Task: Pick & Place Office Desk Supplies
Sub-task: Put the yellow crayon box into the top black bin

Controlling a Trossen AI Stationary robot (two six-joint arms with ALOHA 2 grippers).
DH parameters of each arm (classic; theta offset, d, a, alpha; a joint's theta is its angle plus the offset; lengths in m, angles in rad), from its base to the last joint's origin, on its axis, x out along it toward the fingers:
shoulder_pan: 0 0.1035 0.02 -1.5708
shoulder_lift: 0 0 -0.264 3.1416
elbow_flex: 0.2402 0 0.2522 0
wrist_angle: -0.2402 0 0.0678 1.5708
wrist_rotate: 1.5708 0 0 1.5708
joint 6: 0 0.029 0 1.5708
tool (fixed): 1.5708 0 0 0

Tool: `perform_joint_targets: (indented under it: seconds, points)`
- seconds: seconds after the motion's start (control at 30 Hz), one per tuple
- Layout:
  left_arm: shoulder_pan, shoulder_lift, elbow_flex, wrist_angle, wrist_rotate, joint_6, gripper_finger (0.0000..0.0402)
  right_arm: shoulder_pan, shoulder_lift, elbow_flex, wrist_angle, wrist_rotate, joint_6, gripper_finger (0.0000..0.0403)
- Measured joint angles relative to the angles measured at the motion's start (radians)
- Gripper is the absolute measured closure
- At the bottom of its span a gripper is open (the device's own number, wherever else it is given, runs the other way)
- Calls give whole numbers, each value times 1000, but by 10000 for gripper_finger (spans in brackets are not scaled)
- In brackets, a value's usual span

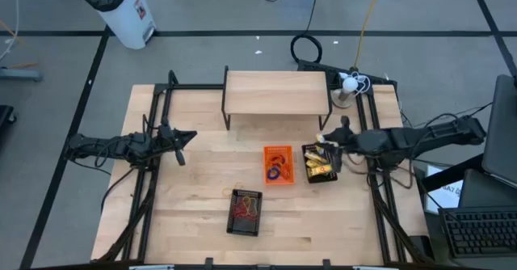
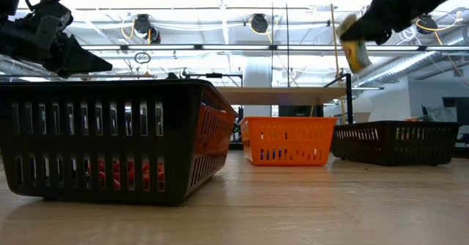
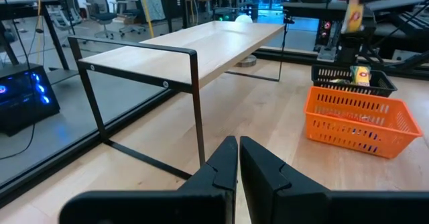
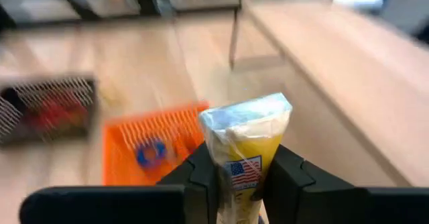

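My right gripper [image 4: 243,172] is shut on a short yellow packet [image 4: 247,127] with a pale crimped top. In the high view it [image 1: 325,143] hangs above the far edge of the black basket [image 1: 321,165] that holds more yellow packets. In the low view the packet [image 2: 355,45] is high above the table. An orange basket [image 1: 279,165] with blue and purple rings stands left of the black basket. A second black basket [image 1: 246,212] with red rubber bands sits near the front. My left gripper [image 3: 238,160] is shut and idle over the table's left side [image 1: 179,137]. My right gripper pinches the yellow packet between its two fingers [image 4: 203,170], on the lower printed part [image 4: 242,174] with the small flag mark. The pale crimped end [image 4: 249,113] sticks out past the fingertips. The packet is lifted clear, above the black basket.
A low wooden shelf on black metal legs [image 1: 277,92] stands at the table's far middle, just beyond the baskets. Black frame rails [image 1: 153,116] run along both table sides. Bare wood [image 1: 194,189] lies between my left gripper and the baskets. A white bin [image 1: 121,7] stands on the floor.
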Motion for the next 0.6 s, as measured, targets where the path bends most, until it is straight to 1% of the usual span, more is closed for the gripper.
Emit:
perform_joint_targets:
  seconds: [0.07,0.13,0.23,0.3,0.43,0.6]
  points:
    - [0,0,0,0,0,2,380,-3,89,69,-114,15,41,338]
    - [0,0,0,0,0,2,380,-15,163,118,-190,14,81,340]
    - [0,0,0,-2,0,8,380,-40,255,148,-283,4,139,335]
    - [0,0,0,-2,0,10,380,-59,307,156,-328,-40,177,329]
    - [0,0,0,-2,0,21,380,-77,404,158,-338,-98,195,334]
    - [0,0,0,-2,0,21,380,-85,486,158,-337,-99,174,339]
